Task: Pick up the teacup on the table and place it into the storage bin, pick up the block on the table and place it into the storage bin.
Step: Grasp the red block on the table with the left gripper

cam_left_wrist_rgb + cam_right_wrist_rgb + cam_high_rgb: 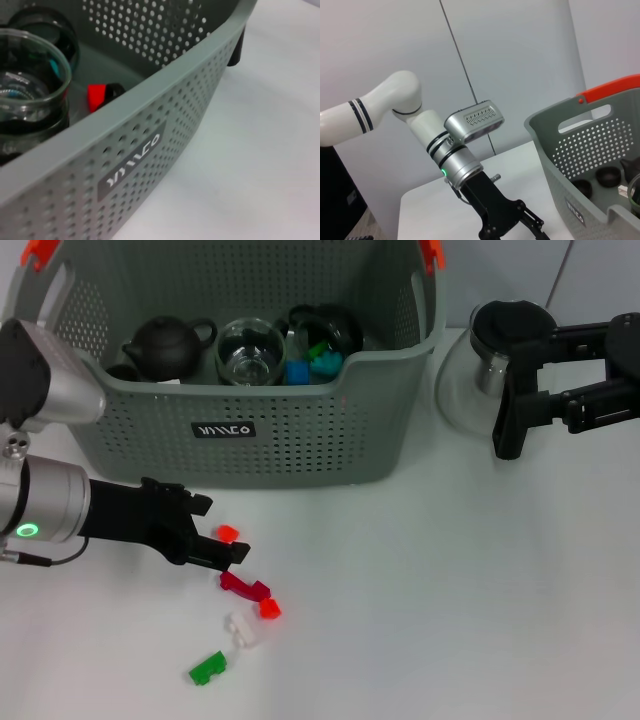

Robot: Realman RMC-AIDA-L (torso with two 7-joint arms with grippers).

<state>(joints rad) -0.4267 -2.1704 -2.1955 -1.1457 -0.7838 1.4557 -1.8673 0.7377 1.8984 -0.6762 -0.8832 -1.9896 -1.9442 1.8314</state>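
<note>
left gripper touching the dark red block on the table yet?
Cannot tell. In the head view the left gripper sits right above the dark red block, its fingertips overlapping the block's edge; neither wrist view shows that spot.

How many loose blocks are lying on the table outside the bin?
5: a red block nearest the left gripper, then a dark red, an orange-red, a white and a green trailing away from the storage bin.

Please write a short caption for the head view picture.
Left pincer hovers open over scattered blocks beside the storage bin; right pincer waits nearby.
</note>
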